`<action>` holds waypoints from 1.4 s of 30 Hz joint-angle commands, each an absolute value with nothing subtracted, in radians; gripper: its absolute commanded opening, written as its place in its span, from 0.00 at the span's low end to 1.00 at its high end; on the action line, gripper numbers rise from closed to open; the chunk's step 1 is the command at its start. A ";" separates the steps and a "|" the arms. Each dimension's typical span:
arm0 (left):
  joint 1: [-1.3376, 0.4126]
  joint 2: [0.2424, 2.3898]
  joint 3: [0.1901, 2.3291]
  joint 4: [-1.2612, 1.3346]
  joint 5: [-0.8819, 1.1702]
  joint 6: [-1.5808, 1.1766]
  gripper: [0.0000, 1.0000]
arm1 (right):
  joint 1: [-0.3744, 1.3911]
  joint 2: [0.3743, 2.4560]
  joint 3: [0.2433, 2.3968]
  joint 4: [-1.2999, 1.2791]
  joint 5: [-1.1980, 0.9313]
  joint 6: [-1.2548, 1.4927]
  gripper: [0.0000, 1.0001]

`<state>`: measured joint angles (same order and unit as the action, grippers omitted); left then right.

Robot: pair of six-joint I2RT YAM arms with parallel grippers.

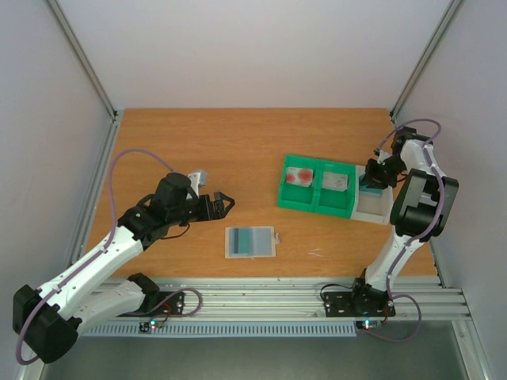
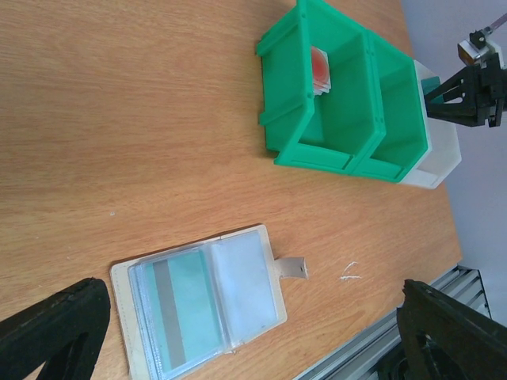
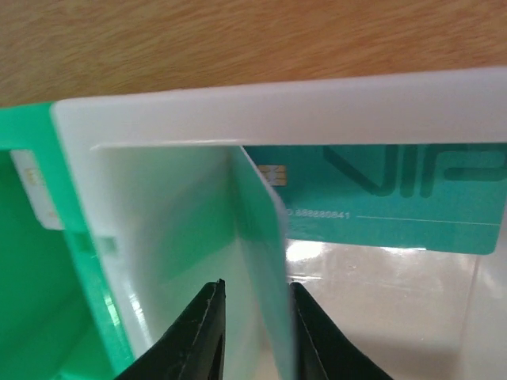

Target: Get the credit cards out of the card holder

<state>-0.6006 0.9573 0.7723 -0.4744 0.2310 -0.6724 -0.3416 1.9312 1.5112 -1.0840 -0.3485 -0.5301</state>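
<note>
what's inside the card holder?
Card holder: teal card with a grey stripe in the pocket away from the tab; tab-side pocket looks empty. Anything under that card is hidden.

Left gripper is gaping wide, aimed at 3 o'clock; right gripper sits out at 3 o'clock, fingers barely apart.

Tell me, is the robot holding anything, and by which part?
The right fingers are releasing a thin teal plastic card at its near edge, upright inside the clear plastic box. The open left fingers hold nothing.
</note>
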 commanded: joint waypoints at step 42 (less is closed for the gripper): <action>-0.600 0.951 0.758 -0.468 0.230 -0.665 0.99 | -0.247 1.745 1.581 -1.081 -0.164 -0.248 0.30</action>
<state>-0.6006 0.9615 0.7696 -0.4774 0.2348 -0.6800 -0.2817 1.8278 1.5917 -1.1007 -0.1345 -0.3279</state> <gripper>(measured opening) 0.995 0.306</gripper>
